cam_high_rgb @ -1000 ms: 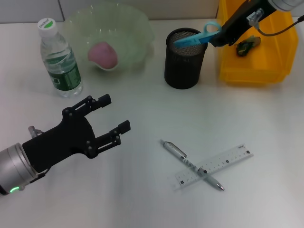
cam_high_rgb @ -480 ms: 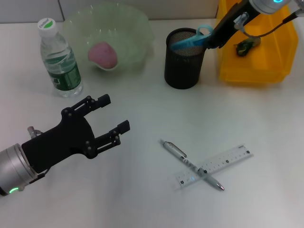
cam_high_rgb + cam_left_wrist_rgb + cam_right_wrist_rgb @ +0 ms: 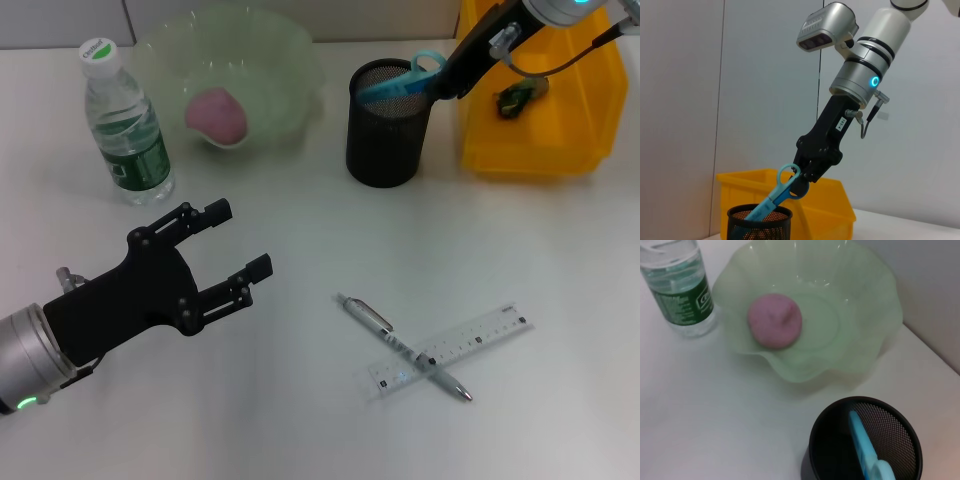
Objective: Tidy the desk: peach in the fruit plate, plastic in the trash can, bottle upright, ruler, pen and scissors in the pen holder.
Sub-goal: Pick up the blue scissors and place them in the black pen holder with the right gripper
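green bottle label (image 3: 137, 152), print unreadable

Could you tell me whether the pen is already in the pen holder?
No, the pen lies on the desk, crossed with the ruler, well apart from the pen holder.

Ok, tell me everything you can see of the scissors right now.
The scissors look like light blue plastic, with loop handles at the top. They stand tilted in the black mesh pen holder, blade end down inside, and the handles stick out over the rim, leaning toward the yellow bin. The right gripper is at the handle end; its grip is not released yet. The right wrist view shows the blue body lying against the holder's inner wall.
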